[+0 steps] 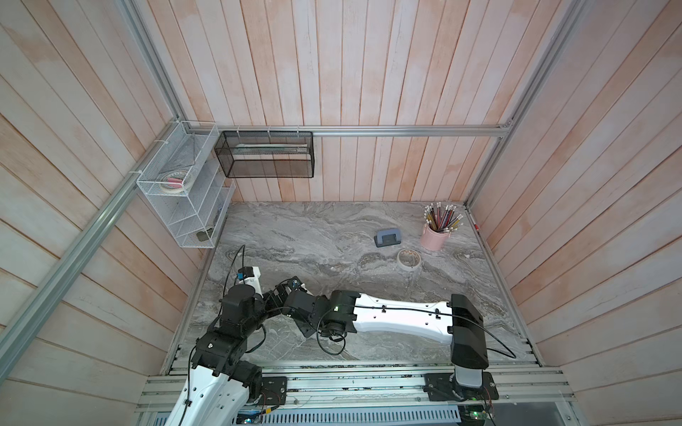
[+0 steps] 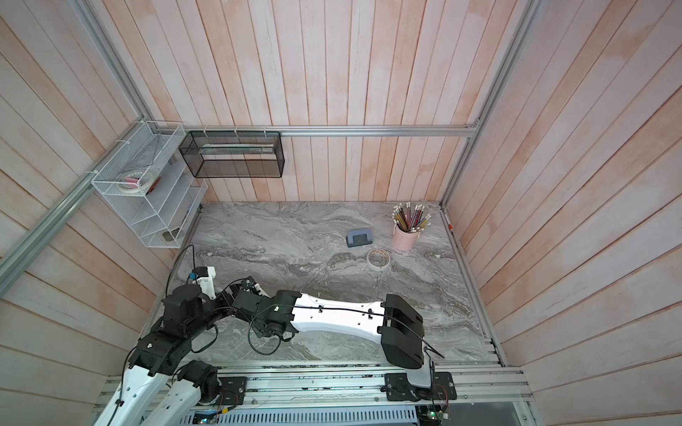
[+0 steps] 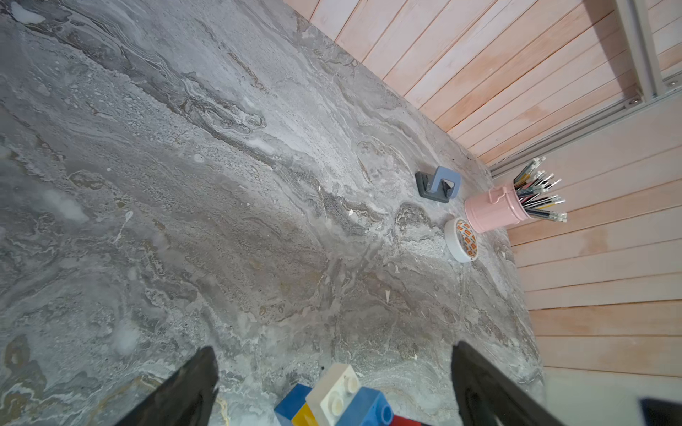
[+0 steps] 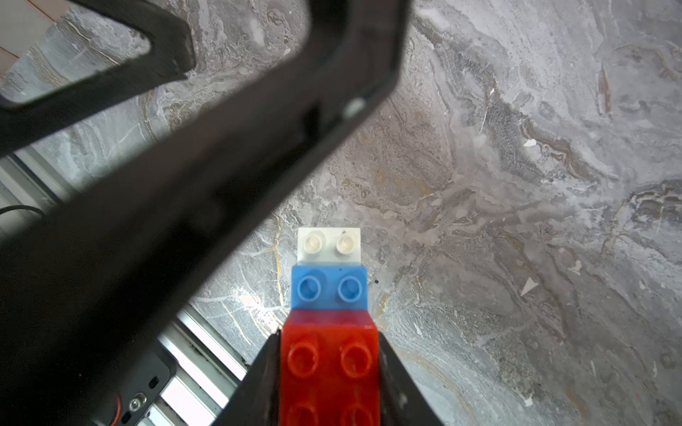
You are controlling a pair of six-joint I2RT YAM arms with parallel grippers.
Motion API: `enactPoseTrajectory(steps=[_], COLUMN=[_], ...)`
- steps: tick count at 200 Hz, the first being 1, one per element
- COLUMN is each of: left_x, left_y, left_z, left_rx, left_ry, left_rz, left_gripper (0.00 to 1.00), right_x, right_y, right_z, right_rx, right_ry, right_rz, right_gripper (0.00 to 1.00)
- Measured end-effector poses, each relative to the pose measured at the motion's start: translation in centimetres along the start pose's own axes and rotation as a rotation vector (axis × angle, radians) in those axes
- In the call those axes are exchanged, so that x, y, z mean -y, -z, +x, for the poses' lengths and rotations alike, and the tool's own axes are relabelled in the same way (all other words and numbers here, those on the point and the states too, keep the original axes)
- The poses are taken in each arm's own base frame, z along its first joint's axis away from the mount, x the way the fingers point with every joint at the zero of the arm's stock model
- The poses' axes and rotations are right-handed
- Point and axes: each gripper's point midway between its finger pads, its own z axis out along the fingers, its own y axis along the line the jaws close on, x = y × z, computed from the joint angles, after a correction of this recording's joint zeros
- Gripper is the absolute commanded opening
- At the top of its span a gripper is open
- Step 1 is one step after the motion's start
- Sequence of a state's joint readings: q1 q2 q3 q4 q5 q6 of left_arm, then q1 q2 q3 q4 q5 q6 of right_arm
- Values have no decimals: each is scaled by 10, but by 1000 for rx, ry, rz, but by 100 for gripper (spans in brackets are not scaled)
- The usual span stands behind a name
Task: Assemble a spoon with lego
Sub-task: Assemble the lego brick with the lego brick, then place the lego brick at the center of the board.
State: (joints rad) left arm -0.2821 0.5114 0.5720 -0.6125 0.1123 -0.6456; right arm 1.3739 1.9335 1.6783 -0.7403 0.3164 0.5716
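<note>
right pincer (image 4: 328, 335) grips the spoon (image 4: 329, 287) by its red tip; long axis runs straight out from the jaws, white end farthest; left pincer (image 3: 334, 352) wide open, empty, close over that free end; can't tell if the spoon rests on the tabletop (image 4: 516, 221); hole punch (image 3: 437, 186) well apart

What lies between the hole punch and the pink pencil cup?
Nothing: bare marble tabletop separates the hole punch and the pencil cup in both top views; the tape roll sits off that line.
</note>
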Motion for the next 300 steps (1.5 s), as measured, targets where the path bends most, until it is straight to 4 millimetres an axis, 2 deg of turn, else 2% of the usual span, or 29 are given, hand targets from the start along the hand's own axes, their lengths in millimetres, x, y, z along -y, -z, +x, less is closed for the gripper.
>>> enactPoseTrajectory(steps=[32, 67, 85, 108, 128, 153, 176, 197, 218, 249, 265, 300], left_x=[-3, -4, -4, -4, -2, 8, 32, 50, 60, 62, 61, 62], left_y=[-1, -2, -2, -2, -1, 3, 13, 21, 23, 18, 15, 9], left_z=[2, 3, 3, 2, 0, -12, -36, -56, -67, -68, -67, -69], left_rx=[-8, -16, -15, -15, -19, 2, 59, 107, 124, 112, 104, 101], left_ry=[-5, -7, -10, -12, -16, -26, -37, -51, -59, -63, -66, -73], left_rz=[-13, -20, -22, -22, -26, -4, 61, 103, 126, 128, 124, 123], left_gripper=[100, 100, 100, 100, 100, 100, 100, 100, 100, 100, 100, 100], right_x=[9, 9, 8, 8, 10, 18, 26, 40, 58, 86, 107, 151], right_y=[-8, -11, -12, -11, -11, -6, 4, 19, 36, 56, 64, 72], right_z=[7, 8, 7, 7, 6, 10, 17, 18, 13, 6, 2, -3], right_rx=[-34, -35, -27, -21, -16, -23, -30, -9, 43, 135, 185, 266], right_ry=[-2, -5, -7, -9, -16, -28, -41, -84, -154, -279, -370, -548], right_rz=[30, 28, 21, 18, 14, 3, -21, -61, -107, -211, -284, -429], right_gripper=[47, 32, 21, 14, 13, 10, 10, 9, 9, 9, 9, 9])
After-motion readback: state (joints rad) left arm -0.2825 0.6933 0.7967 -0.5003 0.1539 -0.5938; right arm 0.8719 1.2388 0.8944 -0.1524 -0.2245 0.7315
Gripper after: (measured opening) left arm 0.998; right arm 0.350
